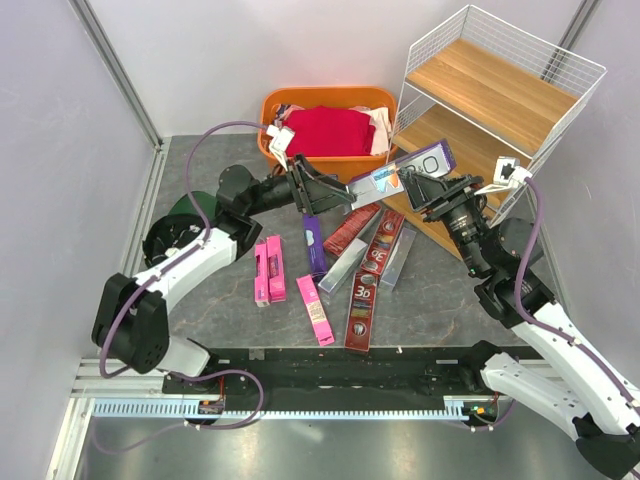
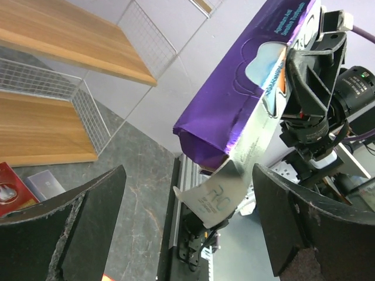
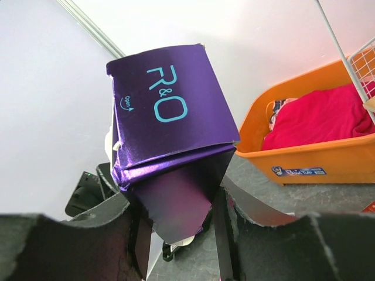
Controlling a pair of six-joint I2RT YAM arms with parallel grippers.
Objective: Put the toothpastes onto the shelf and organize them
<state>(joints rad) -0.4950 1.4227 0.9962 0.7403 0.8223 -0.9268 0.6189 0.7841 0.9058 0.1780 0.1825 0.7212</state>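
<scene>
Top external view: the right gripper grips a long purple cardboard toothpaste box aloft beside the white wire shelf; the left gripper gapes wide, holding nothing. I'd level the box before sliding it onto the shelf.

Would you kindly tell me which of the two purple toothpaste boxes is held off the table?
The long purple cardboard box clamped in the right gripper; the other purple box lies flat on the grey table.
</scene>
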